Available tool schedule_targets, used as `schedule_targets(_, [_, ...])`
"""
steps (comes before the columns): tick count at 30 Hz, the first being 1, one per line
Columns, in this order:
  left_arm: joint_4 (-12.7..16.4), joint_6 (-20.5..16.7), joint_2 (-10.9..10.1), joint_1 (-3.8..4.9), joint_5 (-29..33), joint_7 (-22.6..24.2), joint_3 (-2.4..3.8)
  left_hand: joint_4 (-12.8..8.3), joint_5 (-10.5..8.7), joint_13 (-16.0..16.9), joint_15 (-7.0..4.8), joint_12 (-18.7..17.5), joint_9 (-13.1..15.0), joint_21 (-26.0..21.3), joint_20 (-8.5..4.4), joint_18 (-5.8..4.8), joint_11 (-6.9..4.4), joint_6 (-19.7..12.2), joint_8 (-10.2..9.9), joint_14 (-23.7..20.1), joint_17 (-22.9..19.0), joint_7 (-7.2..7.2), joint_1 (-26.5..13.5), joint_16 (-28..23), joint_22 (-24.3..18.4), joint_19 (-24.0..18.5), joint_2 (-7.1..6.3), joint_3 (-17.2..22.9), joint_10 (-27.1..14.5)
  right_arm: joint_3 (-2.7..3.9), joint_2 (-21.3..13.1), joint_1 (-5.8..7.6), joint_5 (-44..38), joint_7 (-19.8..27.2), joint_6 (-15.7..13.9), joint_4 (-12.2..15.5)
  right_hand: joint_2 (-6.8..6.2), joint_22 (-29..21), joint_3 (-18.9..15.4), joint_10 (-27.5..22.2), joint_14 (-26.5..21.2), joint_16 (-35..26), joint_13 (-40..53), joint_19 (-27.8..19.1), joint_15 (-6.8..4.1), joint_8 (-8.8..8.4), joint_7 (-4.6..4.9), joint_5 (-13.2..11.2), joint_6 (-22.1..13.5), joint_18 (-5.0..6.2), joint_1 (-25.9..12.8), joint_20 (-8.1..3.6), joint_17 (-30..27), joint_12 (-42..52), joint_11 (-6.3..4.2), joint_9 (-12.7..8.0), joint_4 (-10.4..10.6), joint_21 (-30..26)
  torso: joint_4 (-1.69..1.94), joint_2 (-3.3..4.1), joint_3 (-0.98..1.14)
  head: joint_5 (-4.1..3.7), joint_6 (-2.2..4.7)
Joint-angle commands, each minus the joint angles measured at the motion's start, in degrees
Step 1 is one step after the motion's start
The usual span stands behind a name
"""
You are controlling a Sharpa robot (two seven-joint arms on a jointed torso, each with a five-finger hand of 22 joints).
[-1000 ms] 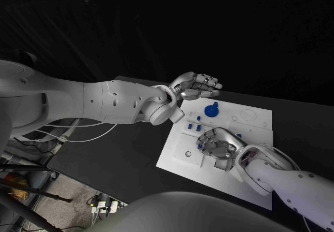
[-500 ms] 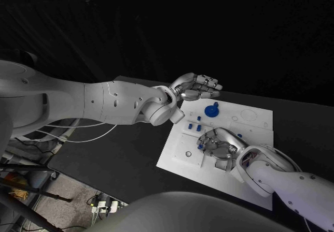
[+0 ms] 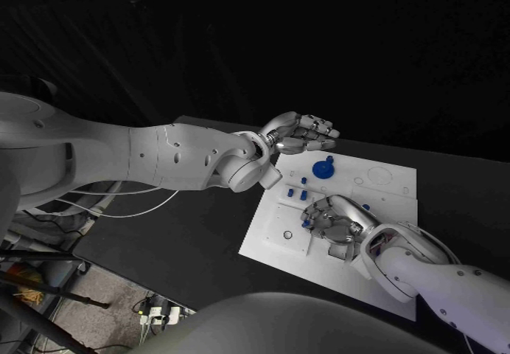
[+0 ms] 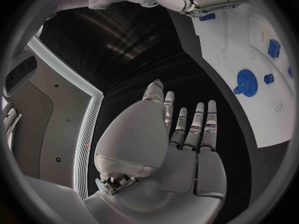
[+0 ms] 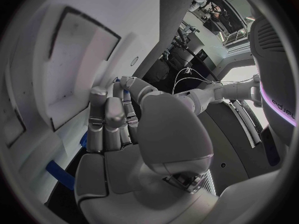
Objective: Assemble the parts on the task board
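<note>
Task board: we see the white task board (image 3: 372, 193) lying flat in the middle of the black table (image 3: 191, 243), with shallow recesses and small holes in its surface.
Gear: a round blue gear (image 3: 320, 171) sits on the far part of the board, with a small blue peg (image 3: 329, 158) just beside it; we also see the gear from the left wrist (image 4: 245, 79).
Small parts: we see a few small blue parts (image 3: 296, 194) lying near the board's left edge, between the gear and the right hand.
Left hand: our left hand (image 3: 298, 133) hovers off the board's far left corner, clear of the parts; the wrist view shows its fingers (image 4: 198, 127) stretched out side by side with nothing in them.
Right hand: our right hand (image 3: 334, 219) is low over the board's middle with its fingers (image 5: 107, 122) curled in together; a small blue piece (image 3: 307, 222) shows at the fingertips, but we cannot tell whether it is held.
</note>
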Motion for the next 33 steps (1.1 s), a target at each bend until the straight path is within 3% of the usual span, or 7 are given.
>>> schedule_targets(1, [0.0, 0.8, 0.2, 0.00, 0.2, 0.2, 0.04, -0.1, -0.23, -0.1, -0.06, 0.2, 0.0, 0.4, 0.09, -0.78, 0.24, 0.1, 0.0, 0.5, 0.1, 0.41, 0.1, 0.4, -0.1, 0.0, 0.71, -0.4, 0.0, -0.23, -0.4, -0.18, -0.7, -2.0, -0.1, -0.9, 0.01, 4.1, -0.3, 0.0, 0.2, 0.3, 0.0, -0.1, 0.35, 0.36, -0.12, -0.2, 0.4, -4.60, 0.1, -0.01, 0.0, 0.3, -0.25, 0.1, 0.0, 0.2, -0.04, 0.01, -0.01, 0.00, 0.01])
schedule_targets(20, [-0.2, 1.0, 0.5, -0.08, 0.2, -0.1, 0.04, -0.1, -0.20, -0.1, 0.02, 0.3, -0.1, 0.4, 0.09, -0.79, 0.27, 0.0, 0.0, 0.5, 0.0, 0.42, 0.2, 0.4, -0.1, 0.0, 0.75, -0.4, 0.0, -0.23, 0.3, -0.18, -1.2, -3.5, 2.1, -1.6, -0.06, 3.9, -0.3, -1.1, -0.4, -0.2, 0.5, -0.7, 0.35, -0.51, -0.06, -0.4, -1.4, -4.46, 0.0, -0.02, -0.8, 1.1, -0.33, -0.2, 0.2, -0.6, -0.01, 0.01, 0.00, -0.10, 0.01])
schedule_targets(33, [-0.2, 1.1, 0.5, -0.10, 0.2, -0.3, 0.04, -0.2, -0.15, -0.1, 0.28, 0.3, -0.1, 0.4, 0.08, -0.78, 0.33, 0.0, 0.0, 0.7, 0.0, 0.48, 0.4, 0.7, -0.1, 0.0, 0.80, -0.5, -0.1, -0.23, 0.1, -0.18, -3.1, -5.5, 4.3, -1.6, -0.81, 3.3, -0.2, -3.8, -1.9, -0.9, 2.4, -2.5, 0.60, -2.20, -0.92, -1.7, -3.9, -4.15, -0.7, 0.15, -2.3, 3.4, -0.05, -1.4, 0.6, -2.7, -0.06, -0.02, -0.01, -0.16, 0.01])
